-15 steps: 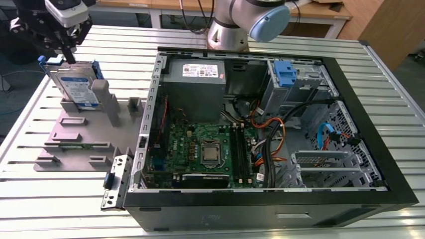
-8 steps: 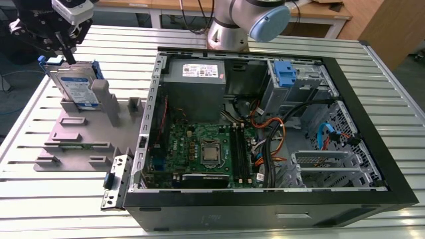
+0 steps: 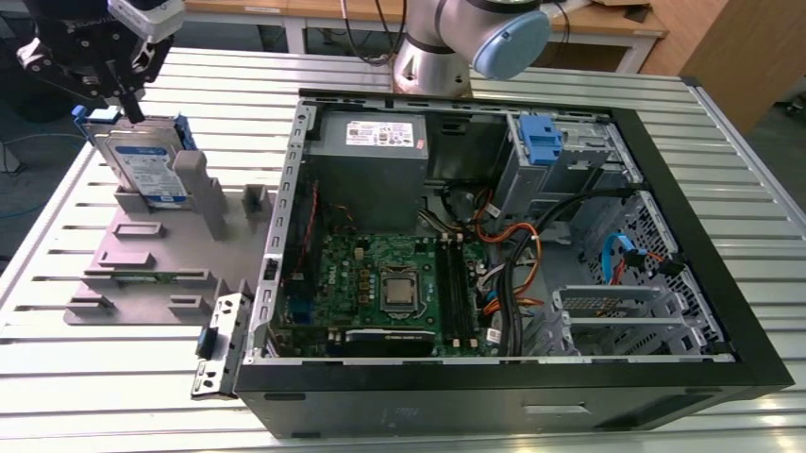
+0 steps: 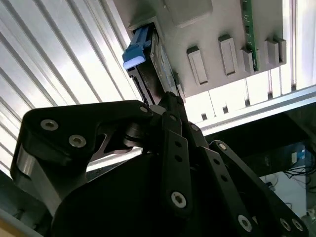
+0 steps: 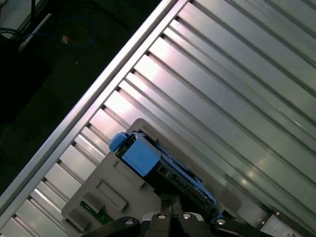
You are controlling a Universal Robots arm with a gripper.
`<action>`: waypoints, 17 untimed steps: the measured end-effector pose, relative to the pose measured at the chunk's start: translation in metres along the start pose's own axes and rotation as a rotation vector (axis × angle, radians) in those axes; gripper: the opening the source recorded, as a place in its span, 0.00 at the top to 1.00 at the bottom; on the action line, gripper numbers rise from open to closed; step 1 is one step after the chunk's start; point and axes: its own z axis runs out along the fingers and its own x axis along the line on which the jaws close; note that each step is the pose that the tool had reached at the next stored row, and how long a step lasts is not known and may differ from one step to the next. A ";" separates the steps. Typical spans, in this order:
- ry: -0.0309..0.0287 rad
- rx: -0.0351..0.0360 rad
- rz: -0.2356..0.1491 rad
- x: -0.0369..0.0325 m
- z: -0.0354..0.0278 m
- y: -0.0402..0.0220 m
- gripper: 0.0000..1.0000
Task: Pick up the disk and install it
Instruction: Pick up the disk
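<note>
A slatted metal table [image 3: 743,236] carries everything. On it, towards the exterior view's right, lies an open black computer case [image 3: 504,401] with its board and cables exposed, and the arm's base [image 3: 435,57] stands just behind it. Beside the case, on the exterior view's left, sits a flat grey fixture plate [image 3: 139,255] with raised blocks. The black gripper [image 3: 120,106] hangs over the plate's far end, right at the top edge of the disk [image 3: 142,165], which stands upright on edge in the plate, label facing forward. In both wrist views the gripper [image 4: 170,98] [image 5: 170,202] meets the near end of the blue-railed disk [image 4: 155,64] [image 5: 143,155]; I cannot tell whether the claw is clamped on it
</note>
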 end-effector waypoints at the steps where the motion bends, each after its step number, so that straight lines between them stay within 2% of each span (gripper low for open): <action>1: 0.0008 0.0005 -0.017 0.0000 0.0001 0.0000 0.89; 13: 0.0097 0.0065 -0.224 0.0000 0.0009 -0.0001 0.89; 17: 0.0094 0.0053 -0.282 -0.0001 0.0012 0.0000 0.89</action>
